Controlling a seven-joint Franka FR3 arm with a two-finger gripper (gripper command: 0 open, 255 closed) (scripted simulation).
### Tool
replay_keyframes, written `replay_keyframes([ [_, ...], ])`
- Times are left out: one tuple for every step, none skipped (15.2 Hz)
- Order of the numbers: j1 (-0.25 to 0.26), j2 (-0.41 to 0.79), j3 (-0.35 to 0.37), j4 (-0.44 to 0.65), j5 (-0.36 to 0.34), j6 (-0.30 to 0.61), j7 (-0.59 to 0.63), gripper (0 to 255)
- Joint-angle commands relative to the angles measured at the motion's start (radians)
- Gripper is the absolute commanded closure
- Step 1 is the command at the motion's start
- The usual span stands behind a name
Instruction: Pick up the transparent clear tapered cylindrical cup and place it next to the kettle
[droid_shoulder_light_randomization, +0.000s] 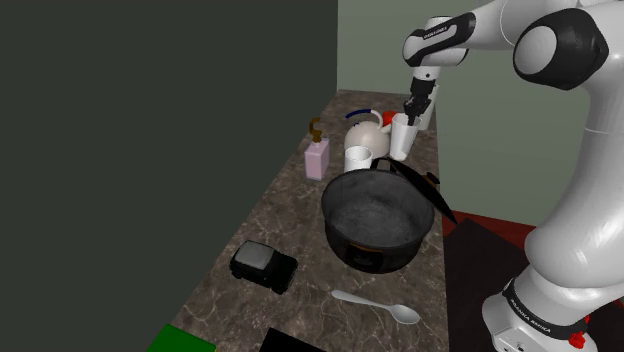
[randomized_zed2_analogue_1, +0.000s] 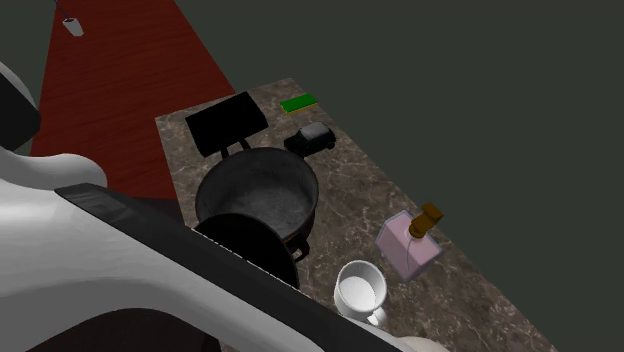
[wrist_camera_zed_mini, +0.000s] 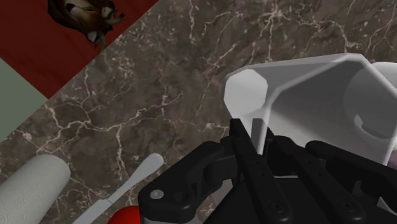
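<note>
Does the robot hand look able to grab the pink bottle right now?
Probably not yet: the gripper is shut on the tapered white cup, so its fingers are full. The pink bottle stands nearby with nothing over it.

Glossy white, rounded arm links (droid_shoulder_light_randomization: 585, 215) meet dark grey joint bands (droid_shoulder_light_randomization: 548, 45). Small light lettering (droid_shoulder_light_randomization: 527, 311) runs round the base ring. The all-black two-fingered tool (droid_shoulder_light_randomization: 413, 108) carries small round screw heads (wrist_camera_zed_mini: 157, 194).
</note>
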Motion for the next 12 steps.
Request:
replay_keyframes([
  [0.0, 0.0, 0.0, 0.0, 0.0, 0.0, 0.0, 255],
  [0.0, 0.0, 0.0, 0.0, 0.0, 0.0, 0.0, 255],
  [0.0, 0.0, 0.0, 0.0, 0.0, 0.0, 0.0, 0],
  [0.0, 0.0, 0.0, 0.0, 0.0, 0.0, 0.0, 0],
  [0.0, 0.0, 0.0, 0.0, 0.0, 0.001, 0.0, 0],
  [0.0, 0.0, 0.0, 0.0, 0.0, 0.001, 0.0, 0],
  [0.0, 0.0, 0.0, 0.0, 0.0, 0.001, 0.0, 0],
  [0.0, 0.0, 0.0, 0.0, 0.0, 0.001, 0.0, 0],
  [-0.002, -0.006, -0.001, 0.025, -0.002, -0.031, 0.001, 0],
  [-0.003, -0.011, -0.002, 0.052, -0.003, -0.062, 0.003, 0],
  [-0.005, -0.014, -0.003, 0.081, -0.004, -0.094, 0.004, 0],
  [-0.007, -0.016, -0.004, 0.105, -0.005, -0.12, 0.005, 0],
])
